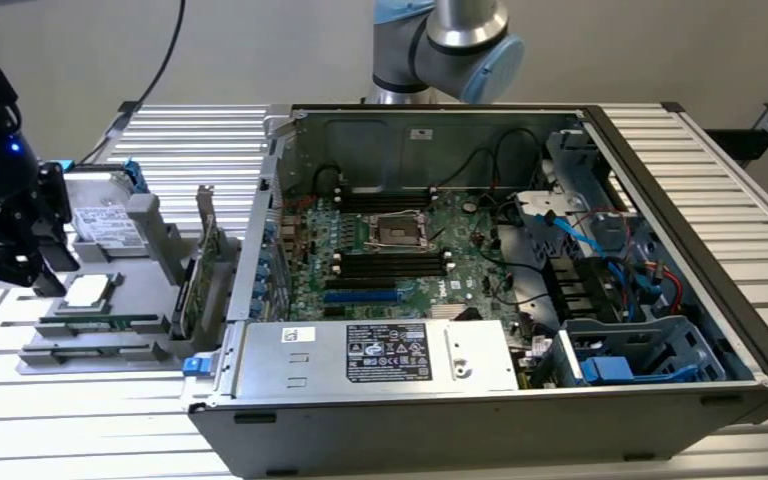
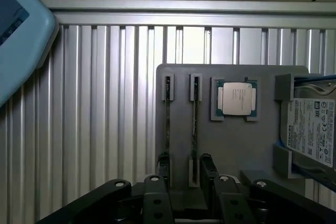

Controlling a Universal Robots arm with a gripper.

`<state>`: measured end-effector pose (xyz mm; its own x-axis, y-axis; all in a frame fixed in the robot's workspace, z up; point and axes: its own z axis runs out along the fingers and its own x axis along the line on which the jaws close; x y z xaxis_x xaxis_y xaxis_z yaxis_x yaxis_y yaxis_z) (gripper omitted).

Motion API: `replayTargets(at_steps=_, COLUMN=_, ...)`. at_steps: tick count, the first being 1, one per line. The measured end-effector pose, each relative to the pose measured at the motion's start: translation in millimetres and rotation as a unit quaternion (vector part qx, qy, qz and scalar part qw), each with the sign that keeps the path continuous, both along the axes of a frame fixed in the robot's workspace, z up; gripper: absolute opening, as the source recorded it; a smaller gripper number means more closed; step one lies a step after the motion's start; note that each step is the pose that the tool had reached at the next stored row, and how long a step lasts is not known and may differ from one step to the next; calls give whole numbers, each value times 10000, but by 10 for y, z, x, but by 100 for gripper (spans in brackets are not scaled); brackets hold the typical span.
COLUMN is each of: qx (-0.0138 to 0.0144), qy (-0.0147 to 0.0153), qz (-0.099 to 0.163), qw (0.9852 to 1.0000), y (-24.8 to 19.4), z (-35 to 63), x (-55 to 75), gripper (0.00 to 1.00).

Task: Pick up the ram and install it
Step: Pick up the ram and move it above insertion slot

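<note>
Ram [image 2: 195, 124] on edge in grey holder [image 2: 236, 145], ribbed aluminium table [image 2: 105, 103]; claw [image 2: 185, 162] spread apart nearby

The exterior view looks from high up and well back, slanting down over the open case [image 1: 491, 430] at mid-frame, with the tray [image 1: 91, 350] at nine o'clock from it. The wrist view looks almost straight down from close in, past the gripper [image 2: 185, 163]. Both views share the tray, its CPU [image 1: 91, 292], the drive [image 1: 97, 225] and the slatted table [image 1: 37, 430].

ram [image 2: 195, 127] in tray [image 2: 236, 148], processor [image 2: 234, 98] beside (apart)
</note>
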<state>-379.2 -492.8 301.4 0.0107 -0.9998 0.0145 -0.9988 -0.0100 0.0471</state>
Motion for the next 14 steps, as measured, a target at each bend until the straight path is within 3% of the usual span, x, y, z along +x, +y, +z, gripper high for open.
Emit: replayTargets(at_steps=14, qx=5, qy=0, qz=297, qw=9996, y=-54, z=-255, x=-3, gripper=36)
